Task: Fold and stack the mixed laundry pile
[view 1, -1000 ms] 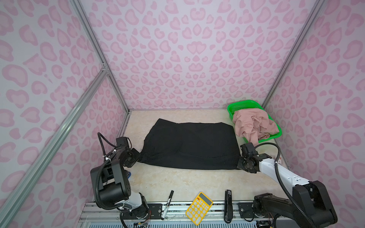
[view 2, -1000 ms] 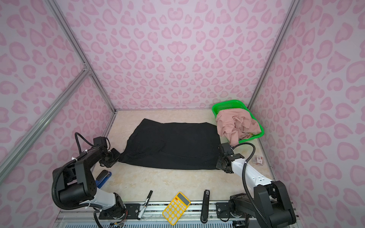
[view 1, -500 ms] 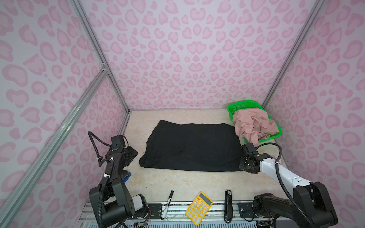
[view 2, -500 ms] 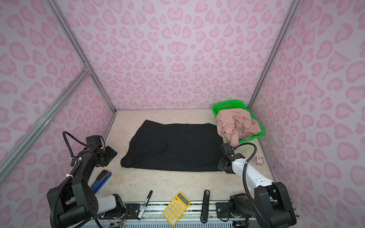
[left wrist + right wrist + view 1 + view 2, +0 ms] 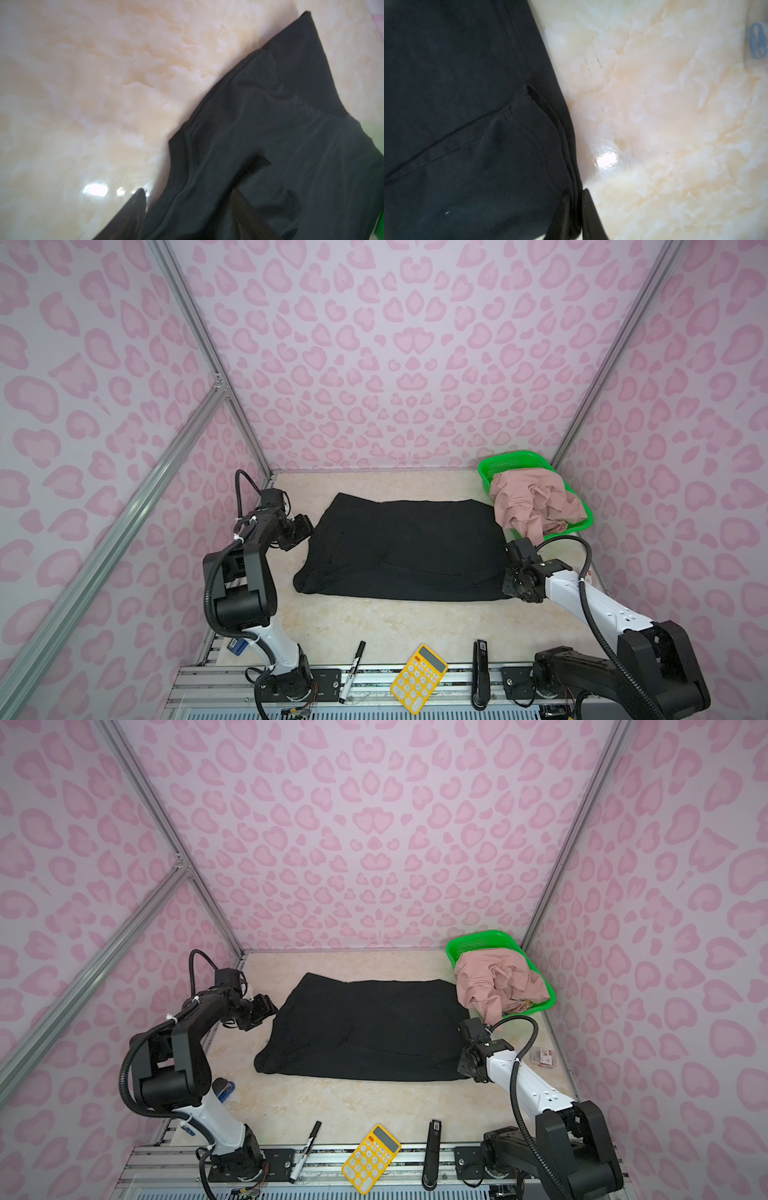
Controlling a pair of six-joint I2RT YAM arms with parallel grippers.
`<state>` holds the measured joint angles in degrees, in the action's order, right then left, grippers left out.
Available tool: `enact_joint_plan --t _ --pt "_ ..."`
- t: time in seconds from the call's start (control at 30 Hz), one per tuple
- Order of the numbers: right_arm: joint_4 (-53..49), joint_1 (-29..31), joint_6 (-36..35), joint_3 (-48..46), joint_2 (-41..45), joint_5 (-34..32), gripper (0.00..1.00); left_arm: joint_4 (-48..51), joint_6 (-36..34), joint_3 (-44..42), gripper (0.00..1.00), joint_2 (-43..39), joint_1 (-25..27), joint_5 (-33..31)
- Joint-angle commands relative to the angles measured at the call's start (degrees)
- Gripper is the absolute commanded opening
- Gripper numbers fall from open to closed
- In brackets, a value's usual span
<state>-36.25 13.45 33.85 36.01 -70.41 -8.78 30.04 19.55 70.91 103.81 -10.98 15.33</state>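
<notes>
A large black garment lies spread flat across the middle of the table. My left gripper hovers open at its left edge. In the left wrist view one finger is over bare table and the other over the black cloth, with nothing pinched. My right gripper sits low at the garment's near right corner. In the right wrist view it is shut on the garment's hem. Dusty-pink shorts lie crumpled in the basket. The other pieces of the laundry pile are hidden.
The green mesh basket stands at the back right corner. Along the front edge lie a marker, a yellow calculator and a black stapler. A blue item lies behind the left arm. A small packet is at the right.
My left gripper let go of the garment's left corner, opened and moved back along the left edge. The released corner settled on the table. The right gripper stayed at the near right corner.
</notes>
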Motion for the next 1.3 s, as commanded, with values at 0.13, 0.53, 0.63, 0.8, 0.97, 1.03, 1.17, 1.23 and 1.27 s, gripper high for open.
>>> enact_joint_plan --t 0.13,0.53,0.63,0.8,0.97,1.03,1.17,1.23,1.27 --pt "0.2 0.26 -0.33 0.26 0.53 -0.99 0.12 -0.76 -1.64 1.62 0.64 6.51 0.43 -1.09" --pt "1.66 0.41 -0.84 -1.29 0.17 1.9 0.11 1.89 3.21 -0.92 0.03 2.67 -3.87 -8.89" --pt "1.97 1.31 -1.33 -1.08 -1.44 2.76 0.11 2.19 3.71 -3.18 0.03 -0.67 -7.65 -9.99" --pt "2.3 4.45 -1.36 -0.46 -4.68 2.55 0.11 4.02 2.74 -2.97 0.04 -1.24 -11.28 -8.16" --pt "0.97 7.16 -4.26 3.62 -6.5 2.48 0.2 6.61 1.22 -0.32 0.46 -0.09 -11.43 -8.47" --pt "1.38 8.44 -6.99 7.07 -6.53 3.21 0.26 7.57 0.55 1.09 0.59 -0.7 -11.43 -10.68" --pt "4.5 8.87 -13.2 16.53 -11.15 7.17 0.38 8.86 -1.71 7.68 0.65 -0.27 -11.43 -11.6" --pt "5.48 8.87 -15.69 22.21 -16.14 8.06 0.41 8.3 -3.73 11.52 0.65 1.57 -11.43 -7.72" --pt "5.64 8.79 -16.93 25.64 -18.96 8.39 0.43 7.59 -4.8 13.38 0.65 3.08 -11.41 -5.06"
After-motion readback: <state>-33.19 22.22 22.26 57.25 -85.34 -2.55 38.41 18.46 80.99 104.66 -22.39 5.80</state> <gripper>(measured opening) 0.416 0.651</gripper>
